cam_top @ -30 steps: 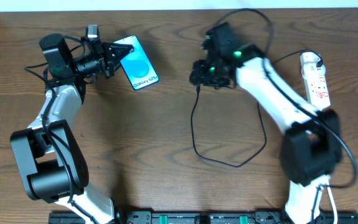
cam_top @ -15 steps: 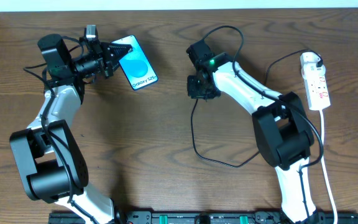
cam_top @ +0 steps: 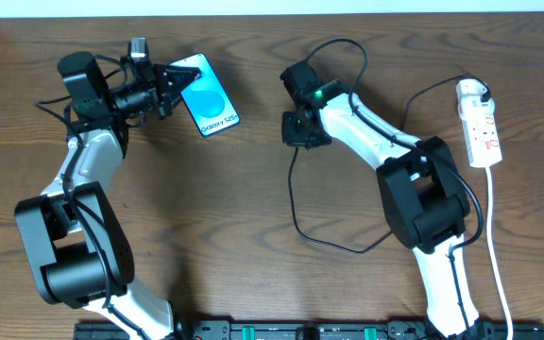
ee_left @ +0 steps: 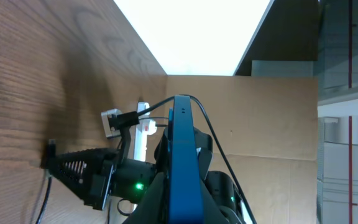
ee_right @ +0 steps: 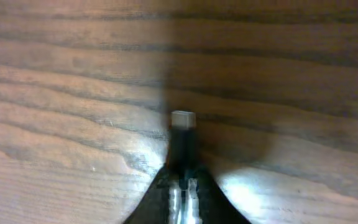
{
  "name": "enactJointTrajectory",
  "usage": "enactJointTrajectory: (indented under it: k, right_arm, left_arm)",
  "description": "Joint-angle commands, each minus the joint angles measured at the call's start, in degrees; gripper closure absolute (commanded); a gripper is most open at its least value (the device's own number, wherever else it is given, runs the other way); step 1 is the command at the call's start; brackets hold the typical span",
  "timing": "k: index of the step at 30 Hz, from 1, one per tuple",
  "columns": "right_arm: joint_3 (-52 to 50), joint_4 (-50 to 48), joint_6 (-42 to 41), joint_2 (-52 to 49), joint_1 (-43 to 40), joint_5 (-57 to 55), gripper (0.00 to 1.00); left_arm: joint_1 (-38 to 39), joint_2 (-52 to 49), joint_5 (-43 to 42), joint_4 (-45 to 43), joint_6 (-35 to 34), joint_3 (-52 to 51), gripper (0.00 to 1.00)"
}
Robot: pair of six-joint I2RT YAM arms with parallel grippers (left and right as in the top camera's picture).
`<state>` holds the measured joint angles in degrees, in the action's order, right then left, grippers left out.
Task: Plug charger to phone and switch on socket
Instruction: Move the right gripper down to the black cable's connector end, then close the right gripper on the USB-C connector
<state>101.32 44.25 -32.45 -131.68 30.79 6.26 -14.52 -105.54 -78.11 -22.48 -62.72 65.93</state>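
Observation:
The phone (cam_top: 209,96), its blue screen facing up, is held at one end above the table at the back left, with my left gripper (cam_top: 171,87) shut on it. In the left wrist view the phone (ee_left: 182,155) shows edge-on between the fingers. My right gripper (cam_top: 297,128) is down at the table's middle, shut on the charger's connector (ee_right: 183,127), whose small metal tip sticks out ahead of the jaws. The charger cable (cam_top: 296,203) loops toward the front and back up to the right. The white socket (cam_top: 481,125) lies at the far right, apart from both grippers.
The socket's thick white cord (cam_top: 492,246) runs down the right edge toward the front. A black rail (cam_top: 310,331) lines the front edge. The right arm (ee_left: 92,177) shows beyond the phone in the left wrist view.
My right arm has shifted left and lowered to the table, and its jaws have shut on the charger's connector. The left arm and phone have not moved.

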Motion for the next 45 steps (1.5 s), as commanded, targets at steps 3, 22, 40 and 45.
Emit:
enactJointTrajectory:
  k: [3,22,40,45]
  right_arm:
    - [-0.50,-0.52,7.34,-3.74,0.37,2.01,0.99]
    - [2.19,8.44,36.44,13.88,-10.45,44.30,0.99]
    - [1.95,17.99,30.71,15.45,-5.75,30.99,0.99]
    - [-0.52,16.09,15.23,14.21,-4.17,8.90,0.99]
  left_arm:
    - [-0.20,1.60,-1.86,-0.28,0.52,1.01,0.93]
    - [-0.20,1.60,-2.75,-0.31,-0.55,1.01,0.93]
    - [-0.20,1.60,-3.98,-0.35,1.22,1.01,0.93]
    - [-0.20,1.60,-3.98,-0.35,1.22,1.01,0.93]
